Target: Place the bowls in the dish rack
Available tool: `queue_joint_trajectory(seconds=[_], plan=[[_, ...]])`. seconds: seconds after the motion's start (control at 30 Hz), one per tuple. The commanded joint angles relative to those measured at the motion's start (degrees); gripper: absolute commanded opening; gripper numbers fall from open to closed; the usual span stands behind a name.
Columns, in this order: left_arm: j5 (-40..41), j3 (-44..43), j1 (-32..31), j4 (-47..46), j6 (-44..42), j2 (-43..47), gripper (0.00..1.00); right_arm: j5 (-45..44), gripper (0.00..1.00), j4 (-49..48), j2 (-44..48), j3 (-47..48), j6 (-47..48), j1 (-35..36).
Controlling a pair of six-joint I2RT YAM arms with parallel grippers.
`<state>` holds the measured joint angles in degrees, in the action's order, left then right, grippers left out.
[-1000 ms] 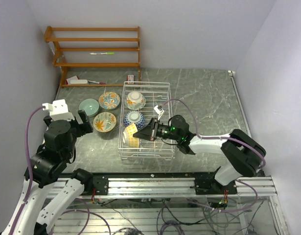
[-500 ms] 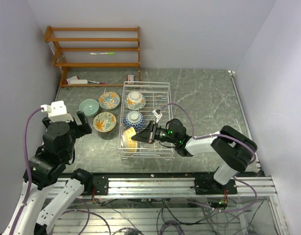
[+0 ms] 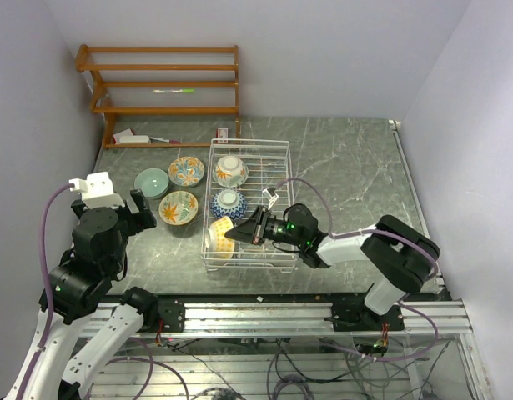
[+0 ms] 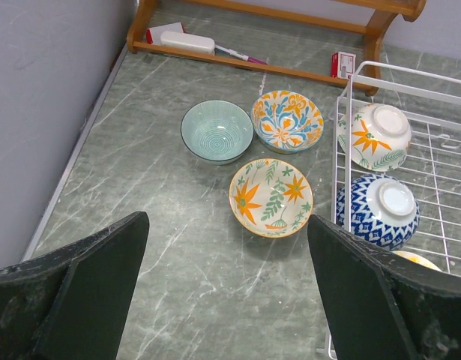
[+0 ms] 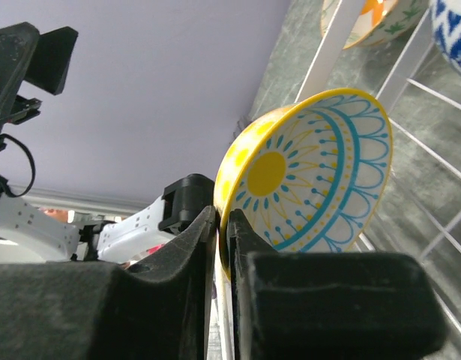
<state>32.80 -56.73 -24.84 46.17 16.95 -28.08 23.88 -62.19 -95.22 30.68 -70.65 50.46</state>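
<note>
We noted the left gripper (image 4: 226,289) spread wide above the table (image 4: 163,247). The right gripper (image 5: 223,247) pinched the rim of a yellow bowl (image 5: 312,172), held on edge at the dish rack's (image 3: 277,143) near left corner. Beyond it in the rack sat a blue bowl (image 4: 380,210), then a white bowl (image 4: 374,136). On the table left of the rack we saw a floral bowl (image 4: 271,196), a teal bowl (image 4: 217,131) and an orange bowl (image 4: 288,121).
</note>
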Motion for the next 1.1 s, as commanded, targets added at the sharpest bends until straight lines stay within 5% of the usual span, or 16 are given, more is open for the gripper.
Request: queue_joint_trajectory(seconds=[0.0,1.07], plan=[[0.34,-0.35,0.41,-0.83,-0.86,0.01,0.98,-4.10,0.13,15.11,3.49,-0.79,5.49,0.43],[-0.23,1.09,0.41,-2.76,-0.50,-0.97,0.98,-14.24,0.31,41.46,8.37,6.96,16.95,0.44]])
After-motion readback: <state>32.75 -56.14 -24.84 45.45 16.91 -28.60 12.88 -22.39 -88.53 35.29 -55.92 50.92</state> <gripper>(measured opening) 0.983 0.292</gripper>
